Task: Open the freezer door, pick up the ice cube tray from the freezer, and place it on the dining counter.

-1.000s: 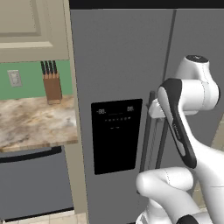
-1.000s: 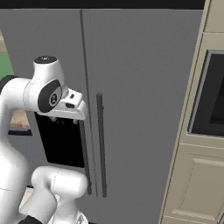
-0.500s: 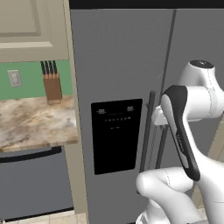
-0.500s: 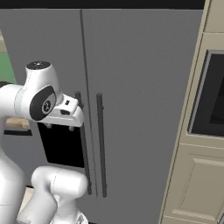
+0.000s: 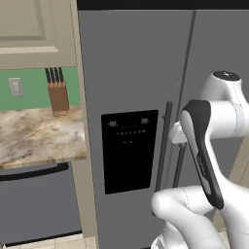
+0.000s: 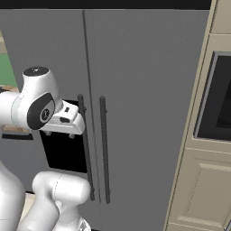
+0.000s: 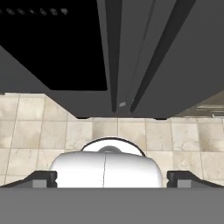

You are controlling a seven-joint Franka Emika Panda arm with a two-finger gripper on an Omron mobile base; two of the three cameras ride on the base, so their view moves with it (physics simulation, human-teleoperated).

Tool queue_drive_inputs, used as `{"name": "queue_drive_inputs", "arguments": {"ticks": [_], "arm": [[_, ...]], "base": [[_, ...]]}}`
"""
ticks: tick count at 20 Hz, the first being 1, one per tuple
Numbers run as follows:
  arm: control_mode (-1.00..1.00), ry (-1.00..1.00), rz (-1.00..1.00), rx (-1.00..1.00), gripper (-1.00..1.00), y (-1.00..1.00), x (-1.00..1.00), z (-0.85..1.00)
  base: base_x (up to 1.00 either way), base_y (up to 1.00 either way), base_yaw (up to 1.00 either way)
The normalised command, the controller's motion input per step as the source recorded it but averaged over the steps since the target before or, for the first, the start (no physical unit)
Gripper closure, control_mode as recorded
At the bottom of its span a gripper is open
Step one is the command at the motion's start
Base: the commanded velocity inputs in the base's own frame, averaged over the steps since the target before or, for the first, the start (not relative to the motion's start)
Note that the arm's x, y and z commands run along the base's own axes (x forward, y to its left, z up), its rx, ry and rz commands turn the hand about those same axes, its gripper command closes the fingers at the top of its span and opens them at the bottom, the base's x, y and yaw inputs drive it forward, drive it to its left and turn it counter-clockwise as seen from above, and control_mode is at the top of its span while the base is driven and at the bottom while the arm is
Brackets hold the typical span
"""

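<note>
Grey freezer door (image 5: 131, 73) shut, black dispenser panel, dark vertical handle (image 5: 163, 146)

Shut freezer door (image 5: 129, 97) blocks the way in; its bar handle (image 6: 85, 144) stands proud, with open floor (image 7: 131, 135) in front.

Counter (image 5: 34, 141): marble-patterned, brown-beige top, at the left edge of the left base view, mid-height, its right end against the beige panel beside the fridge. Knife block (image 5: 58, 97): wooden, upright, dark handles on top, standing at the counter's back right by the green wall. Floor (image 7: 131, 135): beige tiles, lower half of the hand view.
</note>
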Motion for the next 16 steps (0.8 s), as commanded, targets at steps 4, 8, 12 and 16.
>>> {"name": "queue_drive_inputs", "arguments": {"ticks": [4, 8, 12, 16], "arm": [[-1.0, 0.0, 0.0, 0.0, -1.0, 0.0, -0.03, 0.0], [-1.0, 0.0, 0.0, 0.0, -1.0, 0.0, 0.0, 0.0], [1.0, 0.0, 0.0, 0.0, -1.0, 0.0, 0.0, 0.0], [1.0, 0.0, 0.0, 0.0, -1.0, 0.0, 0.0, 0.0]], "base": [[0.0, 0.0, 0.0], [0.0, 0.0, 0.0], [0.0, 0.0, 0.0], [-0.02, -0.03, 0.0]]}}
